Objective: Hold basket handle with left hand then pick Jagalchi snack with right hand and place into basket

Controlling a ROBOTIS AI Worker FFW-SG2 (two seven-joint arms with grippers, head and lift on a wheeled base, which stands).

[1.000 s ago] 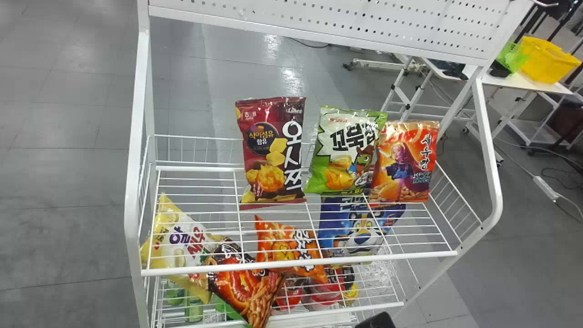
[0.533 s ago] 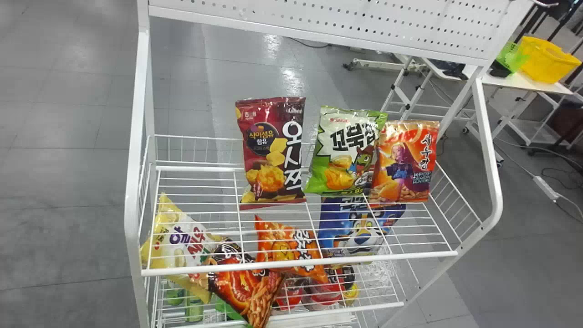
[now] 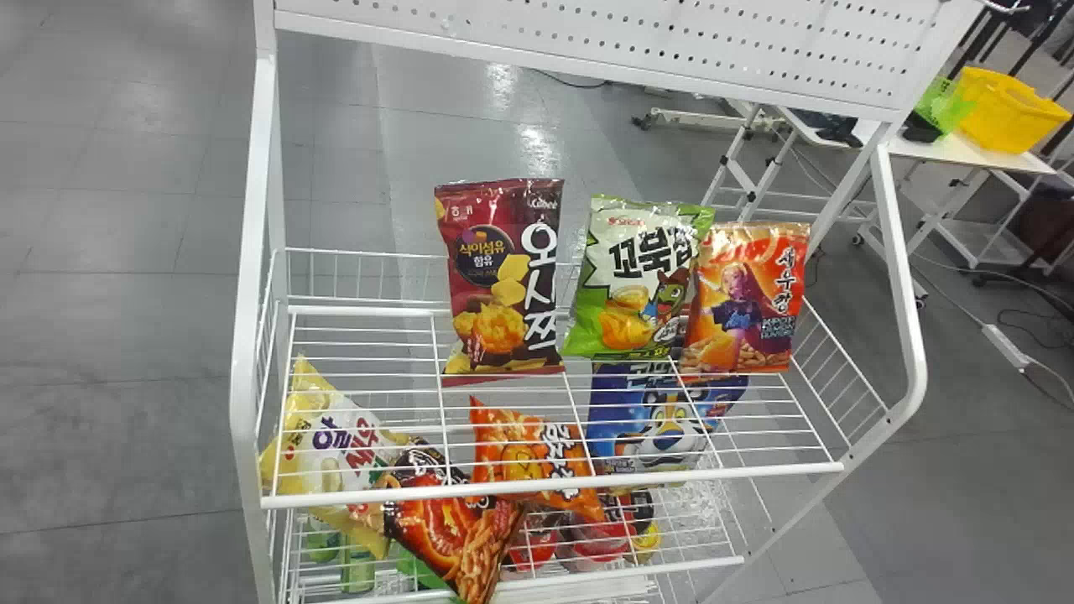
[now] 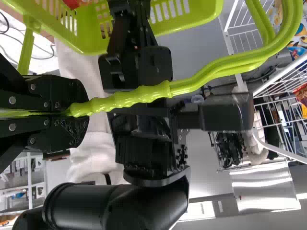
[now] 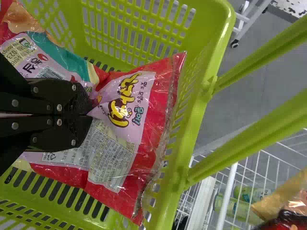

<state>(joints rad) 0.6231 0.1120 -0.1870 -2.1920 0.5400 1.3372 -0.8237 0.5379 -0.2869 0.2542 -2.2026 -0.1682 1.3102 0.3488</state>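
My left gripper (image 4: 72, 109) is shut on the green basket handle (image 4: 139, 96) in the left wrist view, and the basket (image 4: 206, 17) hangs from that handle. In the right wrist view, the red and lavender Jagalchi snack bag (image 5: 160, 91) lies within the walls of the green basket (image 5: 223, 33). My right gripper (image 5: 89, 111) is shut on a creased part of the bag, its two fingers close together. How much of the bag's weight rests on the basket floor I cannot tell.
A white wire rack (image 3: 554, 482) stands ahead, with upright snack bags (image 3: 499, 281) on its upper shelf and more bags below. Two green handle bars (image 5: 259, 139) rise beside the right gripper. A yellow basket (image 3: 1011, 109) sits on a far table.
A black piece of an arm at the head view's bottom edge, right of the middle, has dropped out of sight since one second ago. The rack and its bags have kept their places.
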